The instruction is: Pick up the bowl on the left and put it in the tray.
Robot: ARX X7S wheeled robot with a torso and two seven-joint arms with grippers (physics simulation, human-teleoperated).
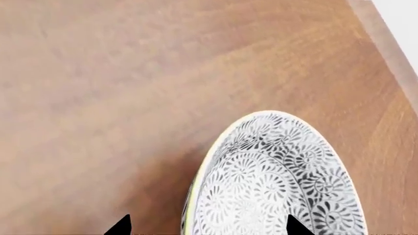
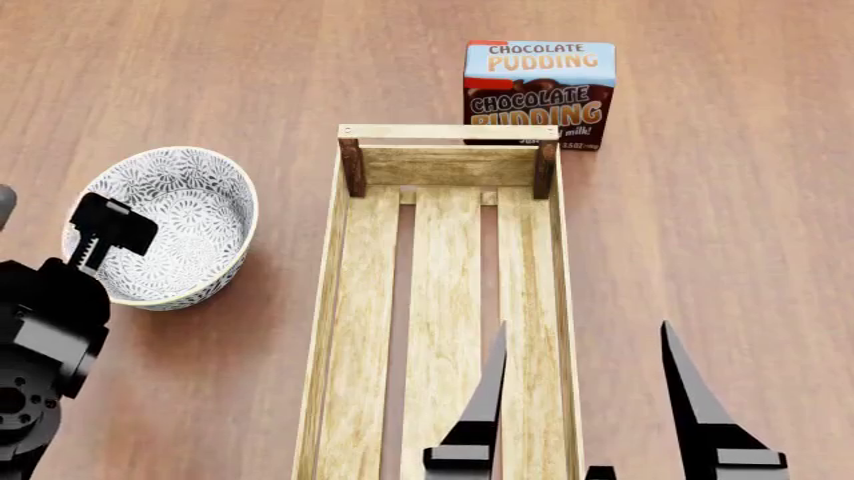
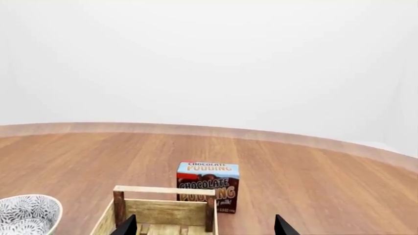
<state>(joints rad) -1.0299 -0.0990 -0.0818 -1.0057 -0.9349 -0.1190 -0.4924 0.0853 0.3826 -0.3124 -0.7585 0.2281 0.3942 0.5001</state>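
The bowl (image 2: 167, 225), white with a dense grey-blue floral pattern, stands on the wooden table left of the tray (image 2: 344, 300), a long light-wood crate with a slatted bottom. My left gripper (image 2: 107, 235) is down at the bowl's near-left rim. In the left wrist view the left gripper (image 1: 209, 226) is open and straddles the rim of the bowl (image 1: 274, 181), one fingertip inside and one outside. My right gripper (image 2: 587, 400) hangs open over the tray's near right part, holding nothing. The right wrist view shows the right gripper (image 3: 205, 227), the tray's far end (image 3: 163, 191) and the bowl (image 3: 26, 213).
A chocolate pudding box (image 2: 539, 92) stands upright just behind the tray's far end, and it also shows as the pudding box (image 3: 207, 186) in the right wrist view. The table's edge (image 1: 392, 54) runs not far beyond the bowl.
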